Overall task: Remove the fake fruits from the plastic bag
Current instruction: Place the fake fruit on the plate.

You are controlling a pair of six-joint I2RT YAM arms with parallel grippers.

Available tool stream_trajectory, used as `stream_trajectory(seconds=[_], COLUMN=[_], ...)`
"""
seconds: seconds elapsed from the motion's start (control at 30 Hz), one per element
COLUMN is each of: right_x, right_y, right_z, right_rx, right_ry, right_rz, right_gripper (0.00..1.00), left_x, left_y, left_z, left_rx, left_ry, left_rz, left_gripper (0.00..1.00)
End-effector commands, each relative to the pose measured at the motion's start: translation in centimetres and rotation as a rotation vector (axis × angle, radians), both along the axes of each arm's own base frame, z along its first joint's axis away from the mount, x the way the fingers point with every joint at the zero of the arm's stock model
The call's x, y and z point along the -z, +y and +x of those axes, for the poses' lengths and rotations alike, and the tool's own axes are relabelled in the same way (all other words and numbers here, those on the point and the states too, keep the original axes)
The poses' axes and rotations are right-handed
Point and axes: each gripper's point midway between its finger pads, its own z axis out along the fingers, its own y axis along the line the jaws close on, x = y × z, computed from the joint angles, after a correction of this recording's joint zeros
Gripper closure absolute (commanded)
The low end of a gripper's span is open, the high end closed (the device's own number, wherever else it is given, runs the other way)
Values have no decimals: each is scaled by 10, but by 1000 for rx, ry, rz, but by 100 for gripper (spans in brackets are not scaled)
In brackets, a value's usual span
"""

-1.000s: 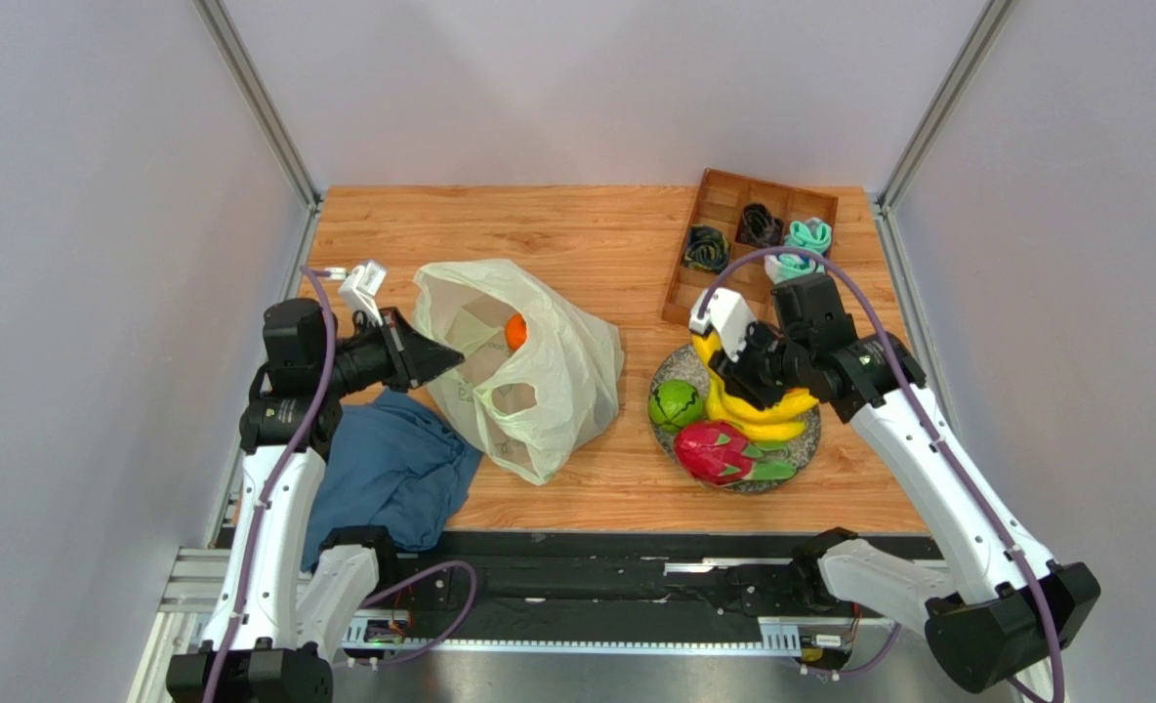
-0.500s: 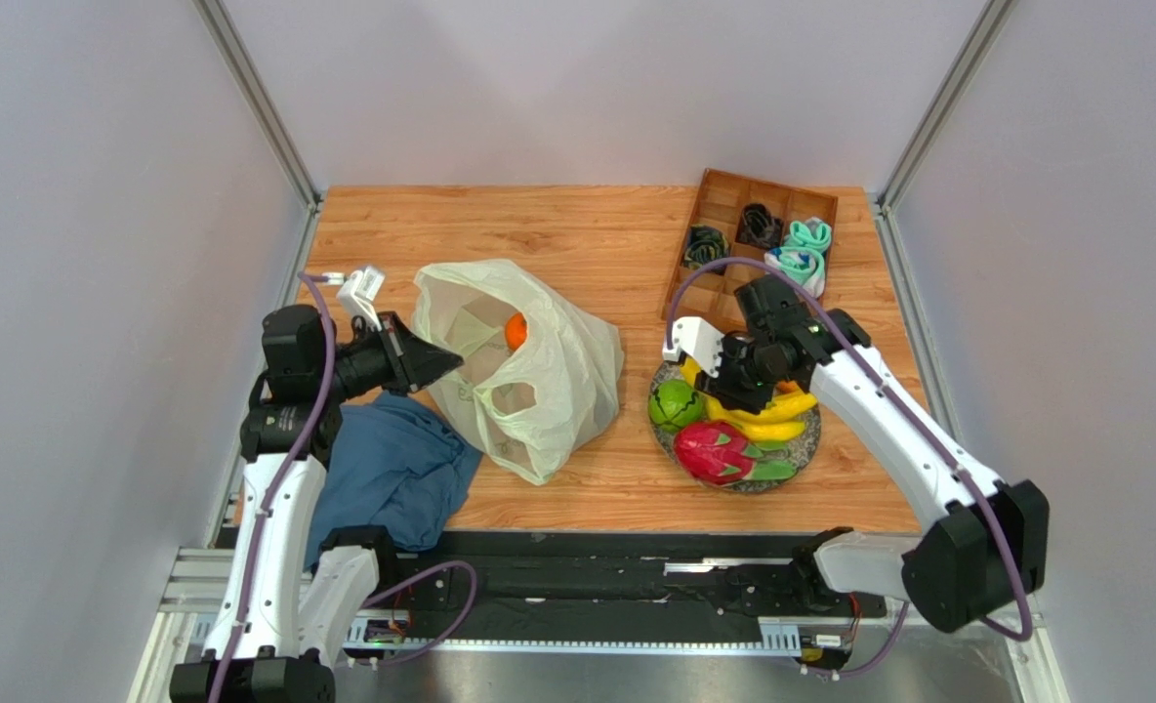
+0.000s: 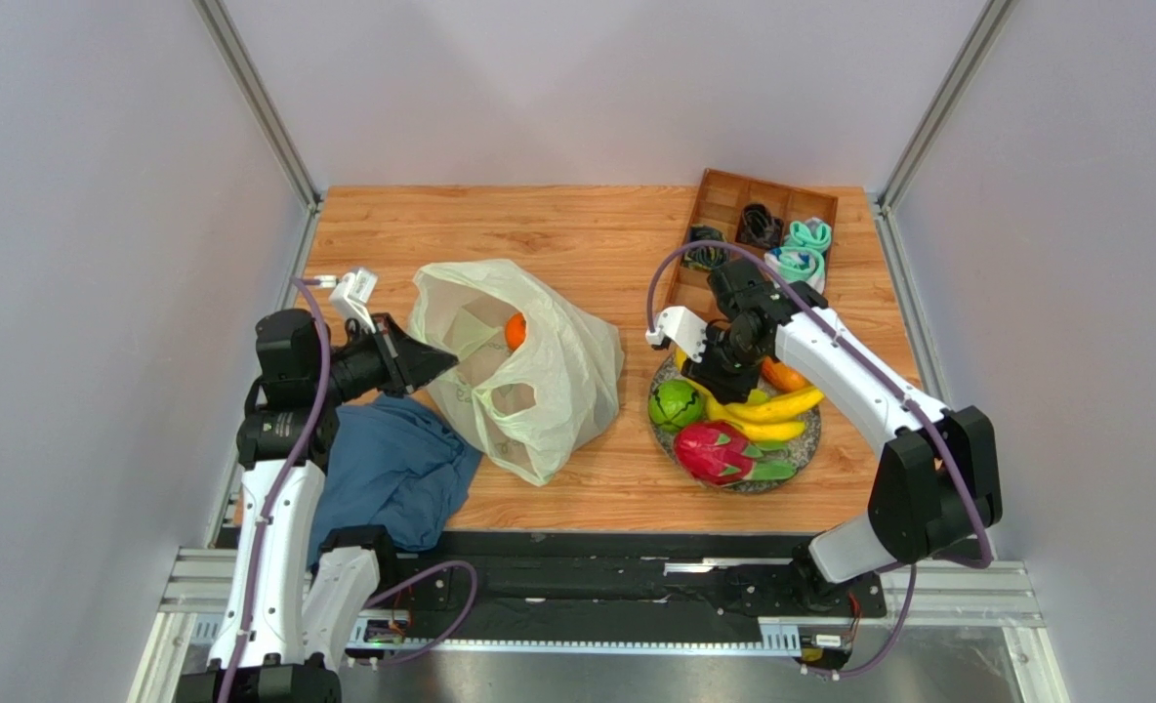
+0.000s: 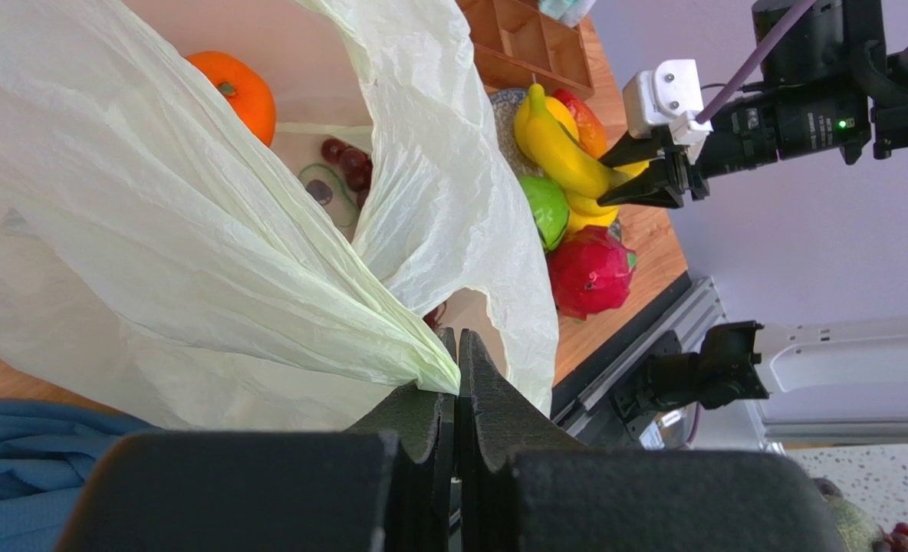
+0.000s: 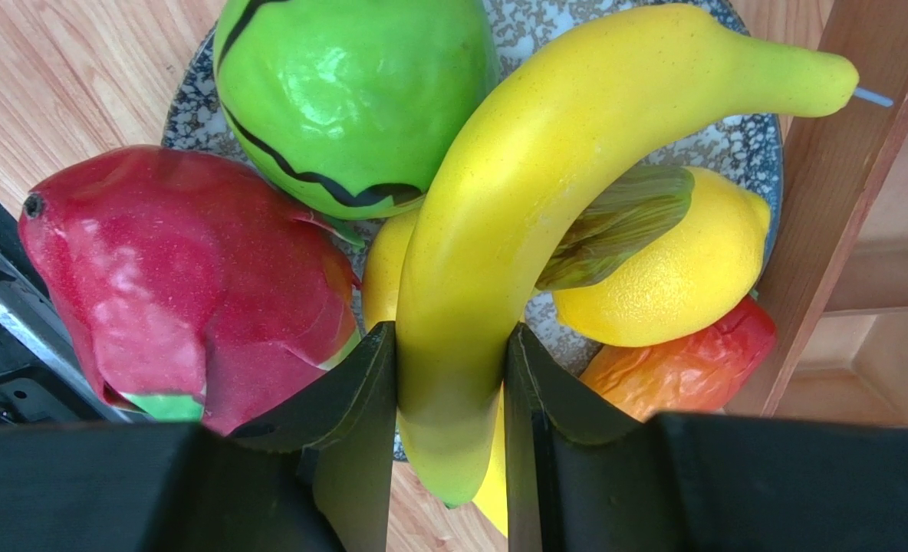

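Observation:
The pale yellow-green plastic bag [image 3: 525, 374] lies left of centre, mouth facing left. My left gripper [image 3: 430, 359] is shut on its rim [image 4: 456, 345], holding the mouth open. Inside it are an orange [image 4: 234, 92] and dark grapes [image 4: 349, 167]. My right gripper [image 3: 719, 388] stands over the speckled plate [image 3: 809, 440], its fingers closed on one yellow banana [image 5: 516, 219]. On the plate lie the green watermelon [image 5: 349, 92], the pink dragon fruit [image 5: 194, 276], a lemon [image 5: 666, 265] and an orange fruit [image 5: 678, 368].
A wooden divided tray [image 3: 731, 191] with rolled socks stands at the back right, just behind the plate. A blue cloth [image 3: 393, 469] lies at the near left under my left arm.
My right gripper has come down over the plate, still with the banana between its fingers. My left gripper still holds the bag.

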Motion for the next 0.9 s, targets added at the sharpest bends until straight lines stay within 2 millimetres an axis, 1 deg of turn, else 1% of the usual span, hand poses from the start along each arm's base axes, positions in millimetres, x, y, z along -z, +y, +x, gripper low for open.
stream_trajectory(seconds=[0.0,0.03,0.07,0.1,0.13,0.17,0.2,0.23,0.3,0.33,0.4,0.43,0.47,0.5,0.53,0.57,0.6,0.63,0.67,0.7,0.73,0.77,0.8,0.83,0.87], right_x=[-12,-13,-13,-14,-21,-27,-33,-51,-70,-95,-115,-136,-146,-160,-171,-180,-198,-204,-205,-217,-218,-218,-226,-209,-204], right_y=[1,0,0,0,2,4,3,13,20,33,46,59,71,85,98,120,140,152,180,201,217,242,261,281,298], right_z=[5,2,0,-2,-7,-11,-21,-15,-14,-4,-2,3,1,6,7,-1,4,6,-10,-5,-10,-24,-21,-19,-24], right_rx=[66,68,82,93,96,108,111,107,127,118,109,94,80,97,90,52,40,34,-37,-62,-77,-130,-138,-116,-123], right_ry=[-9,8,18,36,76,103,156,140,145,97,86,52,40,6,-19,-39,-110,-166,-180,-256,-259,-257,-286,-240,-215], right_rz=[-1,-4,-5,-8,-4,5,-1,47,86,158,232,308,345,407,454,490,561,565,583,629,657,685,738,736,749], right_gripper=[73,68,59,54,45,32,24,1,0,0,0,1,2,4,6,7,8,10,11,12,15,17,19,25,28], left_x=[-8,-9,-10,-9,-10,-9,-8,-7,-6,-3,-2,-1,0,1,1,2,2,1,0,0,-3,-4,-2,-7,-8], left_y=[-1,-2,-1,-1,-2,-2,-1,-2,-2,-2,-2,-2,-2,-2,-2,-2,-3,-4,-4,-6,-6,-7,-7,-7,-7], left_z=[2,3,3,4,4,4,4,4,4,5,5,5,5,5,4,4,2,1,0,-2,-4,-6,-10,-11,-13], left_rx=[4,9,7,7,8,8,7,9,11,9,7,9,9,8,6,8,12,14,18,25,30,33,33,35,32], left_ry=[-17,-20,-21,-23,-25,-23,-22,-17,-13,-7,-6,-6,-4,-4,2,7,9,13,14,30,33,40,68,61,65], left_rz=[-21,-24,-25,-24,-26,-26,-26,-29,-33,-34,-35,-37,-38,-37,-40,-41,-46,-50,-53,-60,-63,-65,-69,-62,-57], left_gripper=[100,100,100,100,100,100,100,100,100,100,100,100,100,100,100,100,100,100,100,100,100,100,100,100,100])
